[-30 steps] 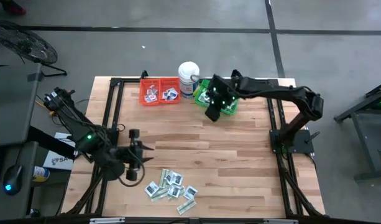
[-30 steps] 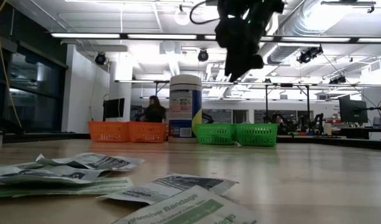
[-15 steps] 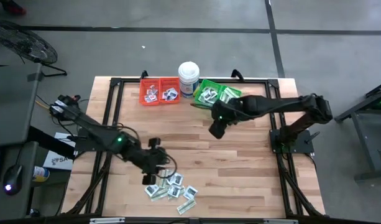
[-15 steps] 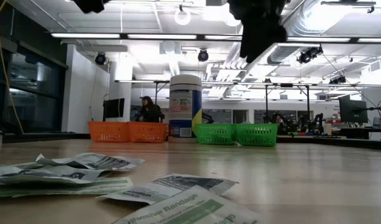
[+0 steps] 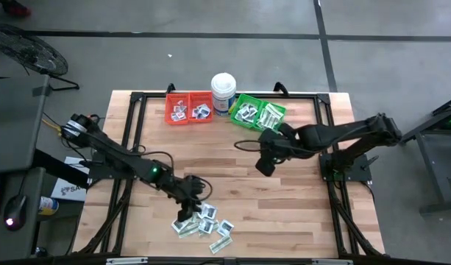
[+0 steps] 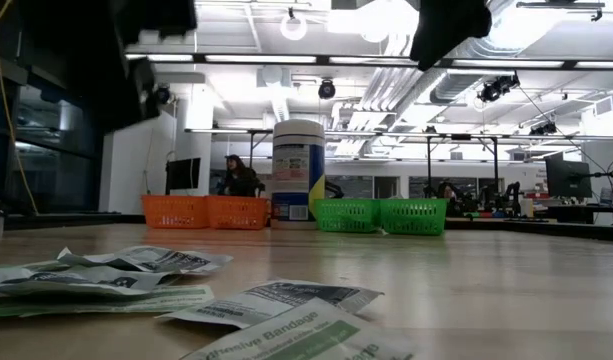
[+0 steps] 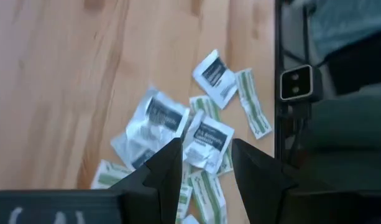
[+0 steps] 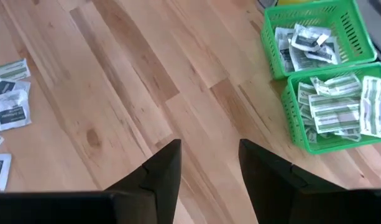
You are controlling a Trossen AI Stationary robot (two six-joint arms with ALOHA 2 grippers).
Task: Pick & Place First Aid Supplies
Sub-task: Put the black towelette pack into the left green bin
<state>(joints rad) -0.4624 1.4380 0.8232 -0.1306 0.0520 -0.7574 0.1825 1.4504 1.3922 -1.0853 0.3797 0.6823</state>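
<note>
My left gripper (image 7: pixel 206 163) hangs over the heap of bandage and wipe packets (image 5: pixel 203 221) at the table's (image 5: pixel 284 213) near edge, fingers parted with nothing between them.

That arm stretches low across the wood, wrist tipped down. My right gripper (image 8: pixel 209 163), also parted and empty, hovers mid-table, elbow bent back, near the green bins (image 5: pixel 259 113) already holding packets.

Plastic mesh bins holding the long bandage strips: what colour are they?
Green. The green plastic mesh bins show best in the right wrist view.
</note>
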